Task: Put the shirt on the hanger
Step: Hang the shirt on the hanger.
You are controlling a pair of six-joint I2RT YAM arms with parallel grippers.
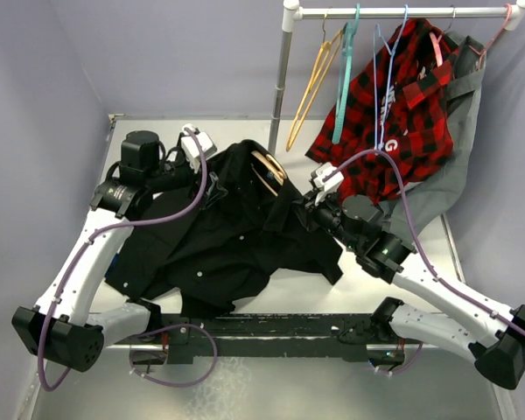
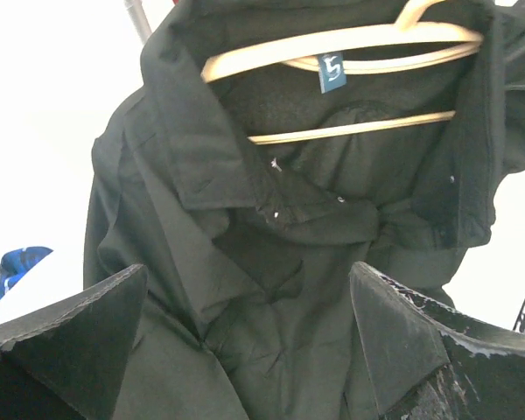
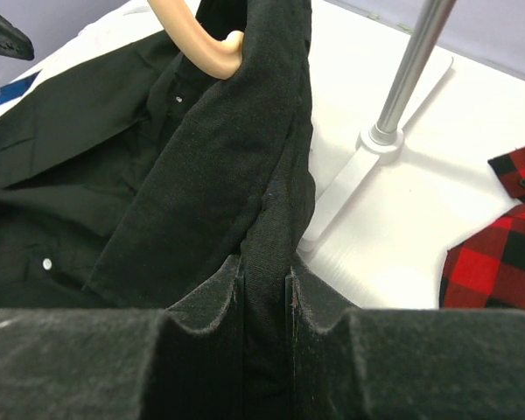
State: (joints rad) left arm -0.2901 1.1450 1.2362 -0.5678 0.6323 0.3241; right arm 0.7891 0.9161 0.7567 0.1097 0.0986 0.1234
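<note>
The black shirt (image 1: 227, 232) lies crumpled in the middle of the table. The tan wooden hanger (image 1: 269, 171) sits inside its collar opening; in the left wrist view the hanger (image 2: 350, 39) lies across the neck with the shirt (image 2: 245, 219) spread below it. My left gripper (image 1: 212, 188) is open, its fingers (image 2: 402, 332) spread wide just above the shirt front, with nothing gripped. My right gripper (image 1: 303, 206) is shut on a fold of the shirt (image 3: 264, 262) at its right side, near one end of the hanger (image 3: 201, 44).
A clothes rack pole (image 1: 280, 79) stands at the back, its base (image 3: 367, 153) close to my right gripper. On the rail hang a yellow hanger (image 1: 313, 87), a teal hanger (image 1: 343, 79), a red-and-black plaid shirt (image 1: 398, 114) and a grey garment (image 1: 455, 149). A blue item (image 2: 17, 262) lies left of the shirt.
</note>
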